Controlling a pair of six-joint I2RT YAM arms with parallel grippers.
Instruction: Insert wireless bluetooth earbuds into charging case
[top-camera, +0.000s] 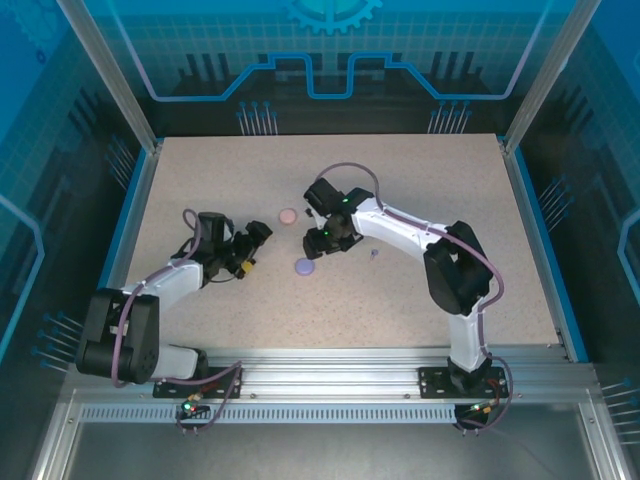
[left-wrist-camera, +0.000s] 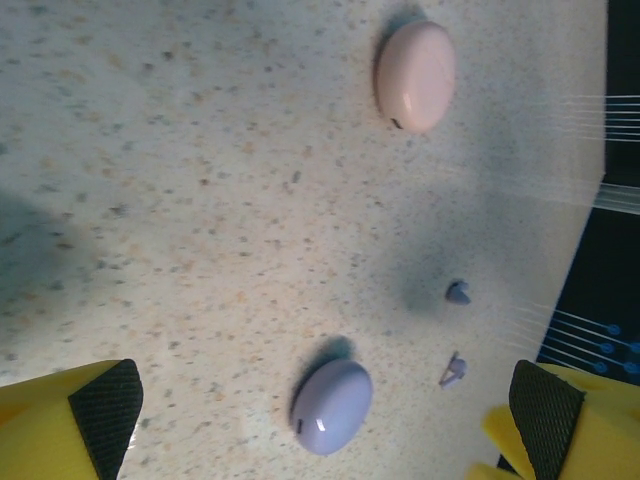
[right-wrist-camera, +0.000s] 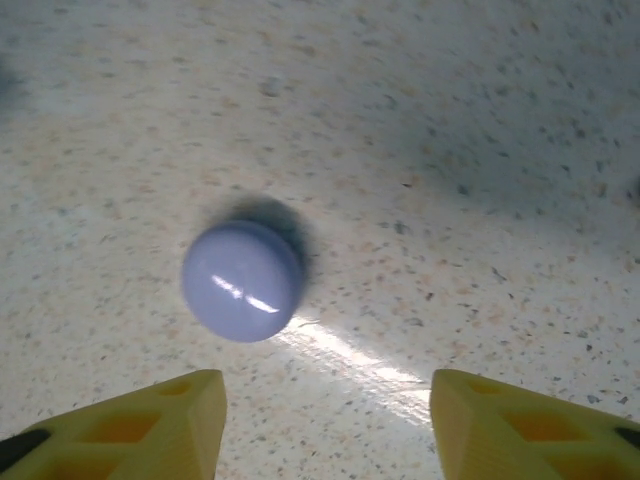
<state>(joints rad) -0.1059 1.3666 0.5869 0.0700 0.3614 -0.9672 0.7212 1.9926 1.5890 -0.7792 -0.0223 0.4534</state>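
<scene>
Well off table edges (top-camera: 520, 250), lavender case (right-wrist-camera: 241, 281) (seemingly two buds (left-wrist-camera: 457, 292) beside) near left gripper (left-wrist-camera: 325, 415) and right gripper (right-wrist-camera: 325, 420), left wide-open, right half-open, both empty.

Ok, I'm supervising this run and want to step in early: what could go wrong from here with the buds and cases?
1. The lavender case looks shut and glossy-domed. The open right pincer over it may squirt it sideways when closing.
2. One lavender bud and its twin lie loose and tiny, so a pinch could flick either away.
3. The left pincer aims at the same patch, and the arms might clash.
</scene>
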